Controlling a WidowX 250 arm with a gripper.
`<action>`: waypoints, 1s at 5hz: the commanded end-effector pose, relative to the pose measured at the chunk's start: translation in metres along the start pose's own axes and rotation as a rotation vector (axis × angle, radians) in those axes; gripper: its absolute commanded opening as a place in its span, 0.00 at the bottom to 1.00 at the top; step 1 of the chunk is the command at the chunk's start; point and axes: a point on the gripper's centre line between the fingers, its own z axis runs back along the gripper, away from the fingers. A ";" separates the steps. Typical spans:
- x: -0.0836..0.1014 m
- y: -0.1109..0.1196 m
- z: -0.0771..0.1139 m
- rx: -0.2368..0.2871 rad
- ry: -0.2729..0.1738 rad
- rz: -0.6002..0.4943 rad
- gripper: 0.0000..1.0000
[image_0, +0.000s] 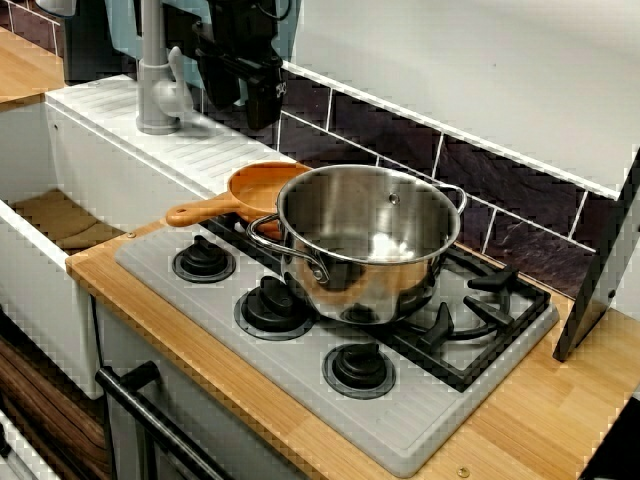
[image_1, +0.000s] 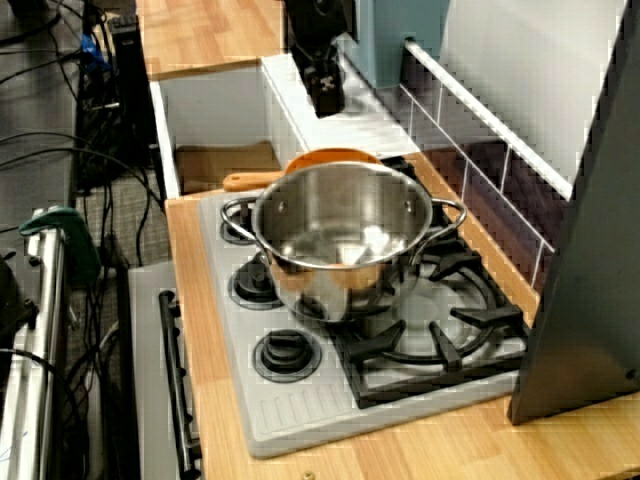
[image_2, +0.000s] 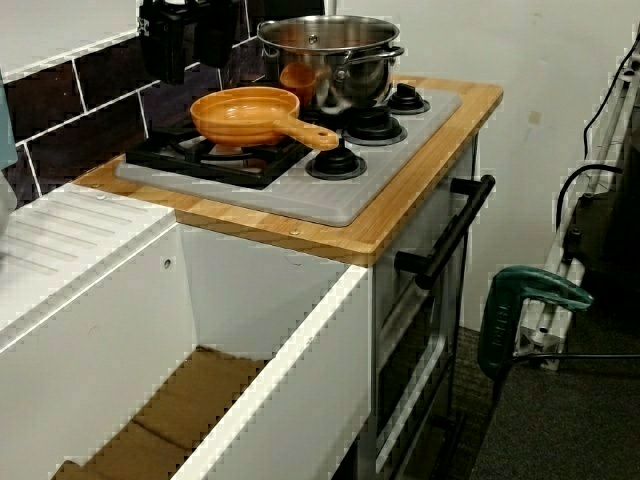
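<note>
One orange pan (image_0: 262, 188), centre-left of the frame just beside the steel pot (image_0: 365, 240), looks light, rigid and slick, likely best pinched along its straight handle (image_0: 200, 212); whether the gripper (image_0: 262, 100), up top, is spread or pressed together, I cannot tell.

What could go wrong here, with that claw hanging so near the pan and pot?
The claw hangs near the orange pan, which lies right beside the steel pot; a descent might bump the pot. The pan's handle juts toward the knobs, so a nudge could swing it.

Orange pan (image_2: 245, 113) upright on burner grate (image_2: 172, 152)
</note>
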 end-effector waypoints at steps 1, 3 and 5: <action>-0.011 -0.005 -0.005 0.006 0.001 -0.015 1.00; -0.017 -0.009 -0.019 0.006 0.029 -0.019 1.00; -0.023 -0.015 -0.033 0.010 0.058 -0.026 1.00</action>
